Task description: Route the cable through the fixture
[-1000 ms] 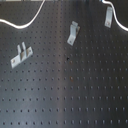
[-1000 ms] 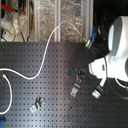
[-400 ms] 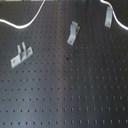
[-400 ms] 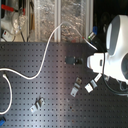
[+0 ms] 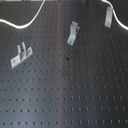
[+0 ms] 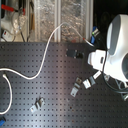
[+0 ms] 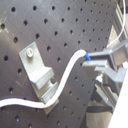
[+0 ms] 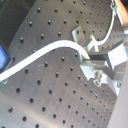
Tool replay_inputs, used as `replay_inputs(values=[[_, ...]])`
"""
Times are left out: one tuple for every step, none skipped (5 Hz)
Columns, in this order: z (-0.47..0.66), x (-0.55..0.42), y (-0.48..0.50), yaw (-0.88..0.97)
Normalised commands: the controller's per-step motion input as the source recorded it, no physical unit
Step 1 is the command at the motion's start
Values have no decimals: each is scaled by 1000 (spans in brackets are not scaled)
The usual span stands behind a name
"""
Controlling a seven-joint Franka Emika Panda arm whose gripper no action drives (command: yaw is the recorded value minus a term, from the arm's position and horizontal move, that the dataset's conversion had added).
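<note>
**A:** Black perforated board is what carries everything we see. In the second exterior view the white arm stands over the board's edge at the second exterior view's right.

**B:** Next in size we have the white cable. It loops across the board from the edge at the second exterior view's left and runs up toward the arm.

**A:** And the gripper?

**B:** In the first wrist view we see it closed on the cable's blue-tipped end. From there the cable runs down across the lower part of a metal bracket, touching it. We cannot tell which bracket that is.

**A:** In the first exterior view, the two-pronged bracket sits near the board's edge at the first exterior view's left, with the slanted bracket further along.

**B:** Smallest is the fixture. It stands upright near the board's corner at the first exterior view's top right, and the cable passes just beside it.
</note>
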Motion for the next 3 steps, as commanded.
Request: replay_inputs(values=[[-264, -210, 52, 443], [-215, -140, 49, 351], [-404, -107, 53, 309]])
